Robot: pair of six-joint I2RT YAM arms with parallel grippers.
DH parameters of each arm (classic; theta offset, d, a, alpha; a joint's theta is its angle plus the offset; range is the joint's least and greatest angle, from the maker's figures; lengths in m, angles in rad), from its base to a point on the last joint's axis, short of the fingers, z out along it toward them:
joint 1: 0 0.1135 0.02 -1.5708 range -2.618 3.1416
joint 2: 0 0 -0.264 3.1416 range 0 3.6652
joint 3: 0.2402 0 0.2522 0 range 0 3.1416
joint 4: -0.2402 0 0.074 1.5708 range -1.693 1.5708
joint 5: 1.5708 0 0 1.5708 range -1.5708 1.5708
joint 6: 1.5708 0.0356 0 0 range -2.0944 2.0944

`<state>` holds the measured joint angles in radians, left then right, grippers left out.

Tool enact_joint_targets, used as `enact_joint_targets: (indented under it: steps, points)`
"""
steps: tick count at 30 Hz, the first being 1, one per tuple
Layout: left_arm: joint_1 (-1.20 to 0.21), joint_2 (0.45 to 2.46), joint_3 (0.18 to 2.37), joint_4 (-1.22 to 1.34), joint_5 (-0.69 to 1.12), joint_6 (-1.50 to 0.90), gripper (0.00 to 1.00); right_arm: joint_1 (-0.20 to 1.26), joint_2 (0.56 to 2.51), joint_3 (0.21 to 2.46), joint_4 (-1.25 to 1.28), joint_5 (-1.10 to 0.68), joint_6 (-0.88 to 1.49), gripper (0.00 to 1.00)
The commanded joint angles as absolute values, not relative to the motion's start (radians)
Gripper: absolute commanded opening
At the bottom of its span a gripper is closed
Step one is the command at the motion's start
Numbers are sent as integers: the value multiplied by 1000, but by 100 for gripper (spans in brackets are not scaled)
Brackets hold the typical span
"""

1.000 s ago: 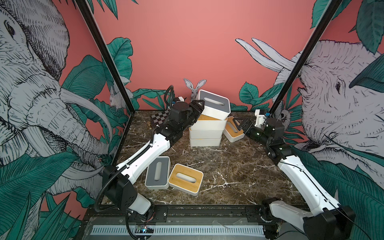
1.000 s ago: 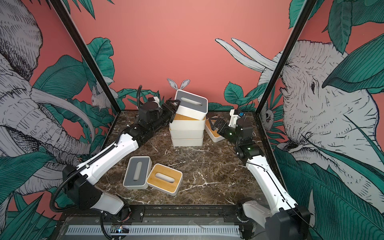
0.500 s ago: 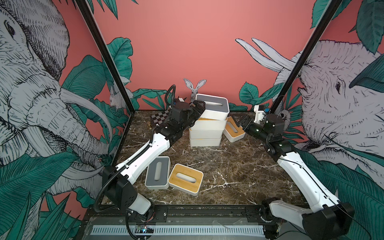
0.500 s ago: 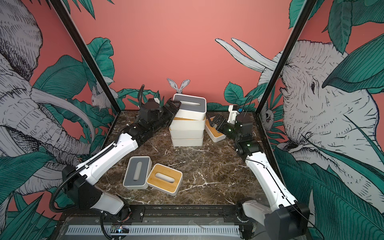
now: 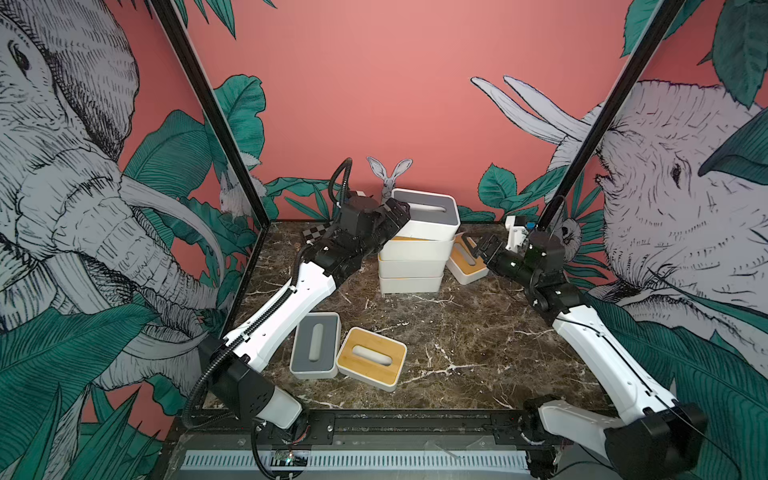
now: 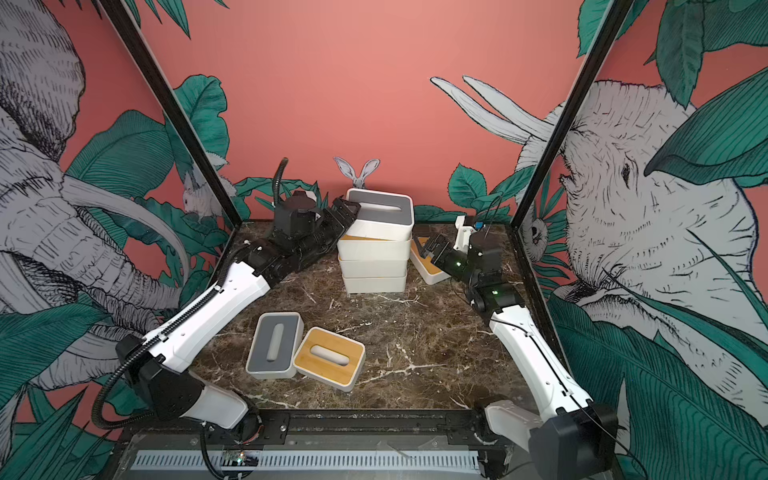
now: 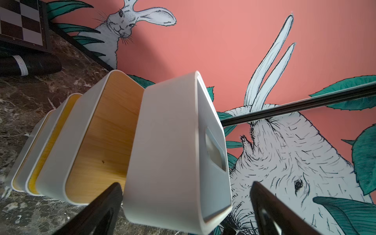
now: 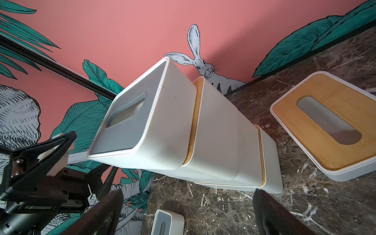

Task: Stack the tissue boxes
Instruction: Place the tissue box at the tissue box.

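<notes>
Stack [image 5: 413,266], at the back of the marble tabletop [image 5: 457,353]: four white tissue boxes one upon another. The two lowest look shallower than those above, and each flat lid gives the next box a level seat. Top grey-lidded box [image 5: 430,214]: rests on the bamboo lid beneath, set off toward the stack's far side so that a strip of bamboo shows. Whether it sits fully flat I cannot tell. Left gripper [image 5: 397,211]: at the stack's top, on the side facing the left arm. Its jaws stand wide apart, one finger on either side of the box's end. The left wrist view shows a plain gap on one side, so nothing is clamped and the box bears on the stack by its own weight. Right gripper [image 5: 478,248]: just beside the stack on the opposite side, jaws apart and empty, facing the stack. It is near the side bamboo-lidded box [image 5: 467,264], which lies by the stack's foot with a little marble between; this is likely the next pick. Loose, well in front of the stack: front grey-lidded box [image 5: 314,345] and front bamboo-lidded box [image 5: 371,357], close together and seemingly touching at a corner. Not of the task, on the stack's left-arm side by the back wall: chessboard case [image 7: 20,20] and, beside it, black marker pen [image 7: 40,65]. Obstructions: the left arm lies across the approach to the stack's top, and the close-set front pair leaves little room for a finger between them.
</notes>
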<state>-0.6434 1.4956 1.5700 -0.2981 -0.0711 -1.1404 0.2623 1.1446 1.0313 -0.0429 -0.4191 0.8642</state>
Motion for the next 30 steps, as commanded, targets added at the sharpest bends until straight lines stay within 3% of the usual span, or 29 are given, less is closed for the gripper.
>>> enact_joint_targets:
  steps: [1, 10, 13, 25, 30]
  points:
    - [-630, 1436, 1553, -305, -98, -1136, 99, 269, 1114, 1024, -17, -414, 867, 99]
    - [-591, 1380, 1524, -318, -93, -1115, 99, 270, 1109, 1032, -33, -412, 859, 99]
    - [-589, 1357, 1528, -344, -55, -1089, 94, 269, 1106, 1039, -53, -403, 846, 99]
    - [-599, 1201, 1308, -346, 83, -1140, 39, 269, 1142, 1139, -136, -407, 750, 99]
    - [-627, 1255, 1295, -284, 121, -1176, 27, 286, 1208, 1219, -122, -456, 749, 99]
